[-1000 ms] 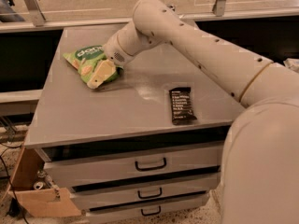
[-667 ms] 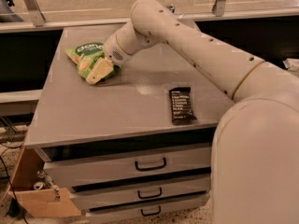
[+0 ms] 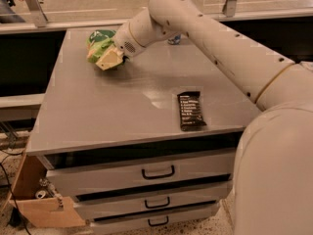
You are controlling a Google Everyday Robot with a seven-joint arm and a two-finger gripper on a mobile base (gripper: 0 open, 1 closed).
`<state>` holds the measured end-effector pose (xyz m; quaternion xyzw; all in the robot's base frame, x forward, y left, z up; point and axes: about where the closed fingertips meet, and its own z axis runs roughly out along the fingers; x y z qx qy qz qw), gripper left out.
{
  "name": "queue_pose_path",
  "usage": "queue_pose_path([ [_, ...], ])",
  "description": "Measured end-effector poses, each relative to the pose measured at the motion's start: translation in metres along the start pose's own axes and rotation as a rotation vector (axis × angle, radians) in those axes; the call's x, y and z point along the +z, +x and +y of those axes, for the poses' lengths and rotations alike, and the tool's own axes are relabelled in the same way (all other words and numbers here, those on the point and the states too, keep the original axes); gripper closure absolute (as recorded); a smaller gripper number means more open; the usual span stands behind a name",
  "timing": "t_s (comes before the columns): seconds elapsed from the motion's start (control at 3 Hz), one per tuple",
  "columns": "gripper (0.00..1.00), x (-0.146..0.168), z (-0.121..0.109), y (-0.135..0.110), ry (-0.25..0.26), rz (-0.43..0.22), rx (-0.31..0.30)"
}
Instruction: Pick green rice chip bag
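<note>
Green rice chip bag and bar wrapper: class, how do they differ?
The green rice chip bag is bright green, the bar wrapper dark. The bag is crumpled, the wrapper flat. The bag sits against the gripper at the back; the wrapper lies alone near the front.

A grey drawer cabinet [image 3: 112, 106] with three black-handled drawers [image 3: 156, 173] stands on a speckled floor [image 3: 195, 229], with an open cardboard box [image 3: 44, 214] against its lower left corner and a metal-posted glass railing [image 3: 33, 6] behind it.

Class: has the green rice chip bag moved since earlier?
Yes. The green rice chip bag, in the gripper near the table's far edge, sits higher in view, farther from the bar wrapper.
</note>
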<state>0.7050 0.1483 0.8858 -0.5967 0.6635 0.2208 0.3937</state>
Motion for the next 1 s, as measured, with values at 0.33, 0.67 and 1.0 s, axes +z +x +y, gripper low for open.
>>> queue_pose_path([
  [0.33,1.0,-0.022,0.011,-0.02,-0.003,-0.068,-0.026],
  [0.67,1.0,-0.036,0.028,-0.042,-0.051,-0.195,-0.036],
  [1.0,1.0,-0.034,0.032,-0.047,-0.062,-0.205,-0.038],
])
